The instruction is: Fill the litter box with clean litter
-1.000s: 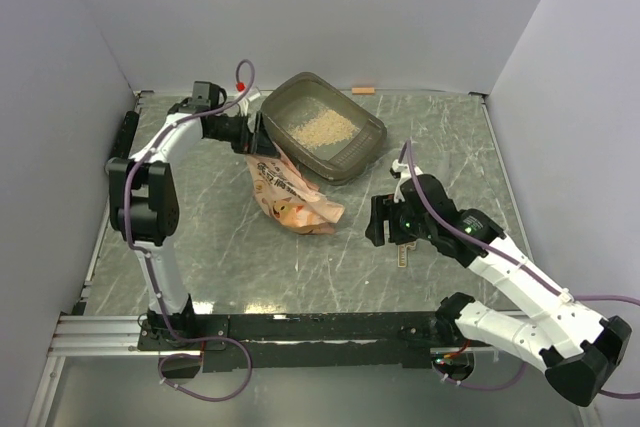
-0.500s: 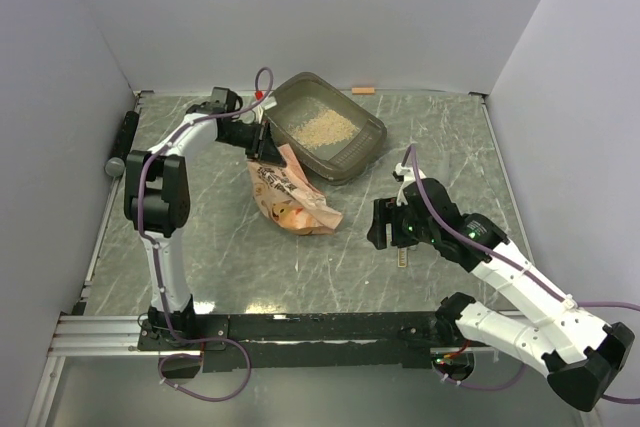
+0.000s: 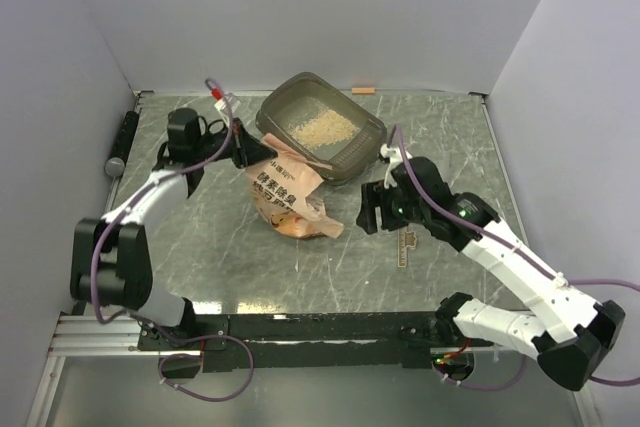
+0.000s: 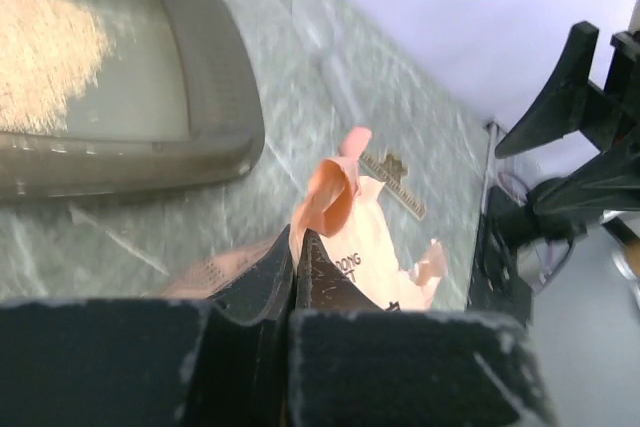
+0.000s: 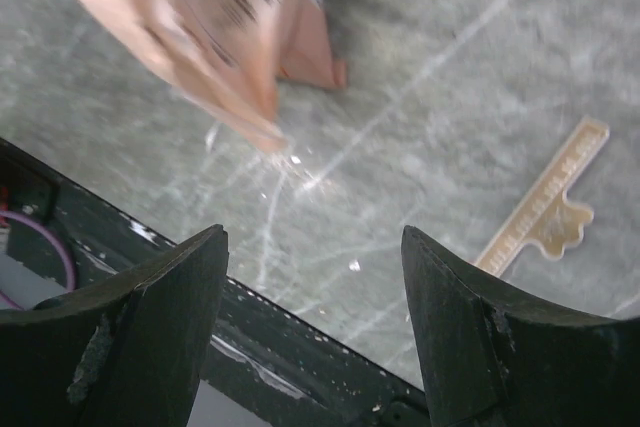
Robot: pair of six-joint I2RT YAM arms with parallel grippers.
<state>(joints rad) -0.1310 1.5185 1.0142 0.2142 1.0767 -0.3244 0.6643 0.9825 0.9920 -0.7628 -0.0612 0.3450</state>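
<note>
The grey-brown litter box [image 3: 352,152] stands at the back middle of the table, with a patch of pale tan clean litter [image 3: 318,129] on its floor. The box's rim [image 4: 215,87] and the litter [image 4: 45,57] fill the upper left of the left wrist view. In front of the box lies the salmon-pink bag [image 3: 290,199]. My left gripper [image 3: 262,151] is shut on the bag's [image 4: 375,242] upper edge, which sticks out past the fingertips. My right gripper [image 3: 368,209] hangs open just right of the bag [image 5: 215,17], nothing between its fingers.
A thin wooden strip [image 3: 404,247] lies on the table under the right arm and shows too in the right wrist view, wooden strip [image 5: 545,212]. A small wooden piece [image 3: 362,90] rests by the back wall. A black cylinder [image 3: 122,142] lies at the left edge.
My left gripper has shut on the bag's top edge and the arm has swung back to the left. My right gripper has moved left and a little away from me, closer to the bag.
</note>
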